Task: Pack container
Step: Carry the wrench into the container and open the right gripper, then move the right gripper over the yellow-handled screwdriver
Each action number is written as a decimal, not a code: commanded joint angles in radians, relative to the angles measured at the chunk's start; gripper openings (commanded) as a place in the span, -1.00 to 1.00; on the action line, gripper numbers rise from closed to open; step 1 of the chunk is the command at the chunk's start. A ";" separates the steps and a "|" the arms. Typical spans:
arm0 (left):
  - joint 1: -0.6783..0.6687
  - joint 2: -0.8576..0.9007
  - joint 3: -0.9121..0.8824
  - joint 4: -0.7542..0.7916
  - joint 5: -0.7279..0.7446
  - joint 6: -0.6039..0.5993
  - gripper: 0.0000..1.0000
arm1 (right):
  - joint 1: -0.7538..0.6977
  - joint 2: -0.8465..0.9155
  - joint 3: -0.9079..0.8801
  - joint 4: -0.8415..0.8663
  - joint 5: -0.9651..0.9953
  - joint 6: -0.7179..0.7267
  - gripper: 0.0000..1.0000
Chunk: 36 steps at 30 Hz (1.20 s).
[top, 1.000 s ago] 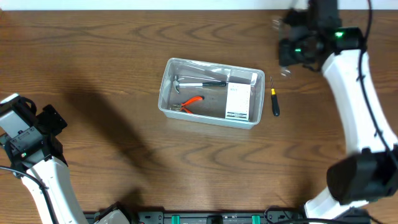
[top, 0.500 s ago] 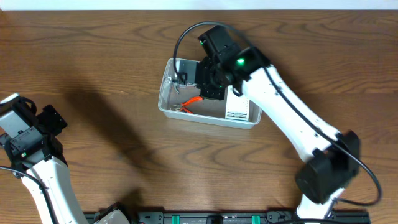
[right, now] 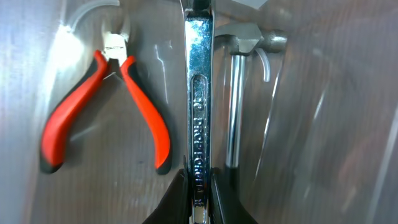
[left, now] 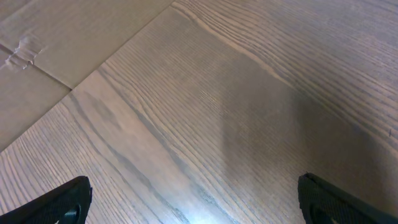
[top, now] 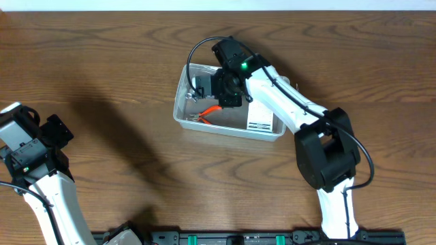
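Swung in from the far side within the last second, the right gripper (right: 199, 186) hangs inside the container (top: 178, 109) directly beneath it, pinching a chrome wrench (right: 199, 93) whose long axis runs straight ahead, red-handled pliers (right: 146, 106) to its left, hammer (right: 235, 99) to its right.

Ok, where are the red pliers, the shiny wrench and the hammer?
red pliers (right: 149, 121), right wrist view, on one red handle.
shiny wrench (right: 199, 93), right wrist view, on its engraved middle.
hammer (right: 249, 38), right wrist view, on its metal head.
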 commanded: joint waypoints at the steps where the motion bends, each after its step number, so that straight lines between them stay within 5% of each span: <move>1: 0.005 0.004 0.009 -0.003 0.003 0.010 0.96 | -0.012 0.032 -0.002 0.011 -0.018 -0.018 -0.97; 7: 0.005 0.004 0.009 -0.003 0.003 0.010 0.96 | -0.014 0.066 -0.002 0.013 -0.017 -0.006 -0.95; 10: 0.005 0.004 0.009 -0.003 0.003 0.010 0.96 | -0.018 0.070 -0.002 0.015 -0.017 0.021 -0.34; 11: 0.005 0.004 0.009 -0.003 0.003 0.010 0.96 | -0.019 0.070 -0.001 0.018 -0.017 0.021 -0.30; 20: 0.005 0.004 0.009 -0.003 0.003 0.010 0.96 | -0.027 -0.092 0.011 -0.003 0.151 0.248 -0.33; 29: 0.005 0.004 0.009 -0.003 0.003 0.010 0.96 | -0.161 -0.477 0.010 -0.016 0.294 0.704 0.11; 36: 0.005 0.004 0.009 -0.003 0.003 0.010 0.96 | -0.419 -0.537 -0.002 -0.186 0.293 1.043 0.06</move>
